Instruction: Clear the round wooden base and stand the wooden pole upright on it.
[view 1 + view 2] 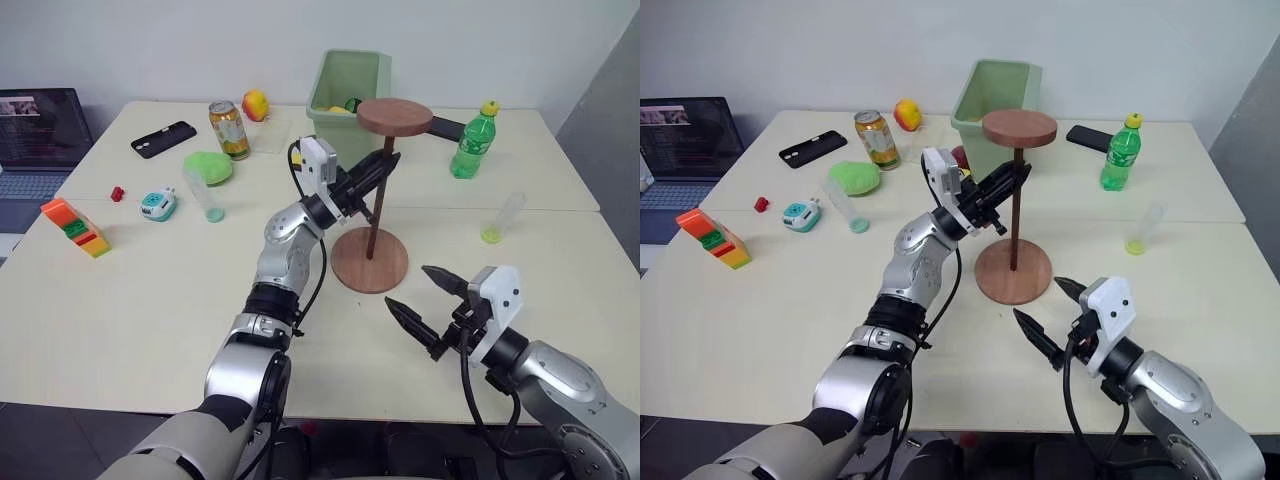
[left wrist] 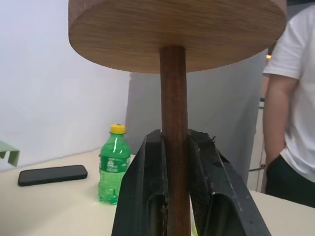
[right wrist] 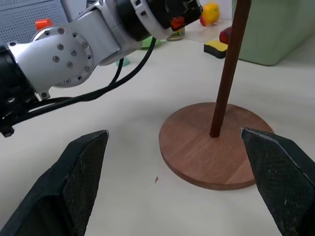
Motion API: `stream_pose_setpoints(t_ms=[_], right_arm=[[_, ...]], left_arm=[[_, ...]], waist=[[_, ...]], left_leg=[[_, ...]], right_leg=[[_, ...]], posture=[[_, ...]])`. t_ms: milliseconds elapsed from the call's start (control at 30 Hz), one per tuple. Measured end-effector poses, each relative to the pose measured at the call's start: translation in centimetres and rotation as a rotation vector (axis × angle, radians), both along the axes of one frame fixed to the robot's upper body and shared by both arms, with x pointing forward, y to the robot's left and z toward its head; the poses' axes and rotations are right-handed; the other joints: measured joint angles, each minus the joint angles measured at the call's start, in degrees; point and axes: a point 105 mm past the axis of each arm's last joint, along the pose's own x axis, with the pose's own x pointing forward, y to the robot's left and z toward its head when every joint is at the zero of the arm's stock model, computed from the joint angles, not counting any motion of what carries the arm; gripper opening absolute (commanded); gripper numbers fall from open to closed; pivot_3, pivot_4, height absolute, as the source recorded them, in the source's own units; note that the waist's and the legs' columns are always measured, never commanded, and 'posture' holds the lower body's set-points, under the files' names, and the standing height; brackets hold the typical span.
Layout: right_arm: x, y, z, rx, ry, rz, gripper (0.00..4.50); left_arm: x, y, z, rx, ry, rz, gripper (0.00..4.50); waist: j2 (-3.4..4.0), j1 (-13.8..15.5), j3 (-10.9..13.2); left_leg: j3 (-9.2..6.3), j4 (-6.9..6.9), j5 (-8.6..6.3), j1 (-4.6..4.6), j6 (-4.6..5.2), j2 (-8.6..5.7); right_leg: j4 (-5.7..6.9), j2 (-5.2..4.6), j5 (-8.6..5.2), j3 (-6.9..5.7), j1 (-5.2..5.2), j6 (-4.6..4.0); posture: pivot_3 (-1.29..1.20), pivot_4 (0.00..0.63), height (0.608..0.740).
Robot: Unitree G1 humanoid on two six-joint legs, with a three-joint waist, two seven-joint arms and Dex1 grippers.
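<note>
- The left tool (image 1: 385, 167) is closed on the wooden pole (image 1: 377, 205), which stands in the round wooden base (image 1: 369, 260) on the tabletop (image 1: 150, 300).
- A careless release may tip the pole.
- The right tool (image 1: 432, 310) waits open nearby; it may bump the base.

No lettering can be made out on the gold drink can (image 1: 230, 130) or the green plastic bottle (image 1: 473, 142).

Left claw (image 1: 388, 166) clamped, right claw (image 1: 428, 306) agape.
</note>
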Motion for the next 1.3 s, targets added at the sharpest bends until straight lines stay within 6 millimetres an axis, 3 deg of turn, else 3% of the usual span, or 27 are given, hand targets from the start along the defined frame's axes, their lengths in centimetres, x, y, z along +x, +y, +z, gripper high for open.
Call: stream_pose_setpoints(t_ms=[200, 267, 600, 633, 700, 767, 833, 933, 1067, 1200, 1300], right_arm=[[-0.1, -0.2, -0.4, -0.004, 0.016, -0.012, 4.5], [-0.1, -0.3, -0.5, -0.006, 0.02, -0.016, 4.5], [0.0, -0.2, -0.4, 0.021, 0.023, -0.031, 4.5], [0.0, -0.2, -0.4, 0.021, 0.024, -0.032, 4.5], [0.0, -0.2, -0.4, 0.02, 0.024, -0.033, 4.5], [0.1, -0.3, -0.4, 0.018, 0.023, -0.034, 4.5], [0.4, -0.3, -0.4, 0.007, 0.023, -0.027, 4.5], [1.0, -0.6, -0.1, -0.014, 0.01, -0.016, 4.5], [1.8, -1.3, 0.4, -0.046, 0.004, 0.017, 4.5], [2.2, -3.4, 0.5, -0.124, 0.031, 0.055, 4.5], [3.0, -5.1, 1.3, -0.154, 0.043, 0.07, 4.5]], left_arm=[[-1.3, 1.8, -1.7, 0.071, -0.015, -0.009, 0.26], [-1.4, 2.2, -2.1, 0.088, -0.008, -0.001, 0.26], [-1.1, 2.3, -2.6, 0.115, 0.018, 0.014, 0.26], [-1.1, 2.3, -2.5, 0.12, 0.021, 0.013, 0.96], [-0.8, 2.5, -3.5, 0.171, 0.065, 0.02, 1.25], [-0.4, 3.2, -6.4, 0.203, 0.197, 0.029, 1.74], [-0.4, 3.3, -7.2, 0.212, 0.251, 0.019, 2.22], [-0.5, 3.4, -5.0, 0.209, 0.209, -0.005, 2.82], [-1.6, 5.0, -1.8, 0.266, 0.127, -0.041, 3.58], [-2.8, 9.3, -1.8, 0.452, 0.151, -0.034, 4.34], [-3.5, 12.8, -1.4, 0.573, 0.192, 0.004, 4.47]], waist=[[-0.04, -0.1, -0.5], [-0.13, 0.0, -0.6], [-0.25, -0.1, -1.2], [-0.28, -0.1, -1.3], [-0.21, -0.1, -1.3], [-0.19, -0.2, -1.1], [-0.42, 0.0, -0.7], [-0.43, 0.2, -0.6], [-0.36, 0.1, -0.6], [-0.24, -0.2, -0.4], [-0.22, 0.0, -0.3]], left_leg=[[-0.01, -0.07, 0.0, 0.22, 0.0, 0.04], [-0.05, -0.17, -0.04, 0.82, 0.07, 0.05], [-0.04, -0.18, -0.17, 1.08, 0.29, 0.07], [-0.05, -0.18, -0.17, 1.08, 0.29, 0.07], [-0.04, -0.19, -0.18, 1.08, 0.3, 0.05], [-0.05, -0.2, -0.17, 0.95, 0.3, 0.04], [-0.11, -0.17, -0.17, 0.8, 0.29, 0.06], [-0.09, -0.21, -0.14, 0.72, 0.25, 0.05], [-0.04, -0.3, -0.08, 0.73, 0.13, 0.07], [-0.04, -0.34, -0.14, 0.75, 0.24, 0.08], [-0.07, -0.3, -0.21, 0.74, 0.36, 0.08]], right_leg=[[-0.04, 0.03, 0.0, 0.01, 0.19, 0.0], [-0.12, 0.04, -0.01, 0.0, 0.82, 0.01], [-0.15, 0.1, -0.02, 0.06, 1.04, 0.02], [-0.15, 0.1, -0.02, 0.06, 1.04, 0.02], [-0.15, 0.1, -0.02, 0.08, 1.03, 0.02], [-0.11, 0.1, -0.02, 0.1, 0.86, 0.02], [-0.11, 0.12, -0.01, 0.03, 0.75, 0.01], [-0.25, 0.07, -0.01, 0.02, 0.73, 0.01], [-0.4, 0.08, -0.01, 0.05, 0.75, 0.01], [-0.4, 0.09, -0.01, 0.05, 0.74, 0.01], [-0.39, 0.08, -0.01, 0.02, 0.75, 0.01]], posture=[[0.0, 0.15, 0.74], [0.0, 0.15, 0.74], [0.0, 0.15, 0.74], [0.0, 0.15, 0.74], [0.0, 0.15, 0.74], [0.0, 0.15, 0.74], [0.0, 0.15, 0.74], [0.0, 0.15, 0.74], [0.0, 0.15, 0.74], [0.0, 0.15, 0.74], [0.0, 0.15, 0.74]])
